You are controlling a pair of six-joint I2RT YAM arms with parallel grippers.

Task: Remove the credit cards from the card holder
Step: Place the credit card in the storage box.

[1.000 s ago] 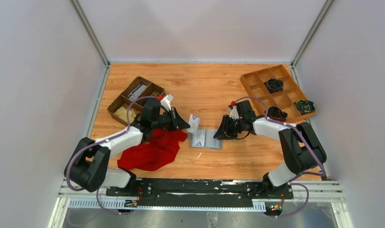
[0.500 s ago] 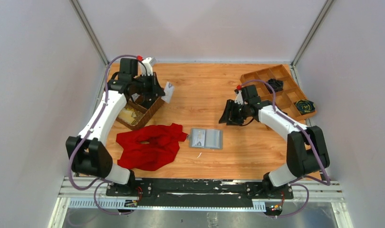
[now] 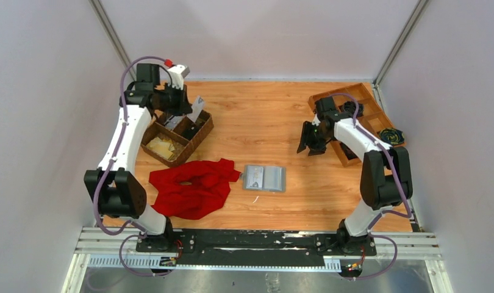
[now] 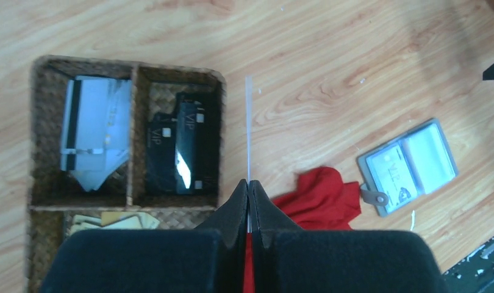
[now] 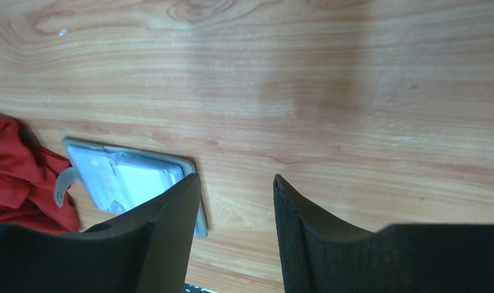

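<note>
Two hands in play, and the left hand (image 3: 187, 105) is the busy one: it is clamped shut on a credit card (image 3: 197, 108), held up in the air by the far corner of the wicker basket (image 3: 199, 135). From the left wrist camera that card shows edge-on, a thin pale line rising out of the pinched fingertips (image 4: 239, 194).

Below it the basket's compartments are already stocked: pale cards with a dark stripe (image 4: 95, 131) in one, black cards (image 4: 183, 149) in the next, tan ones (image 4: 113, 220) peeking from a third.

Over on the other side, the right hand (image 3: 308, 139) hangs above the surface (image 3: 263, 116) with its jaws spread and nothing between them, just beside the wooden tray (image 3: 369, 128).

Out in the middle, the card holder (image 3: 264, 178) lies opened flat on the wood, well apart from both hands, with a pale printed card showing in only one of its two halves. Its small tab points toward the red cloth (image 3: 193, 186), which lies crumpled just beside it.
</note>
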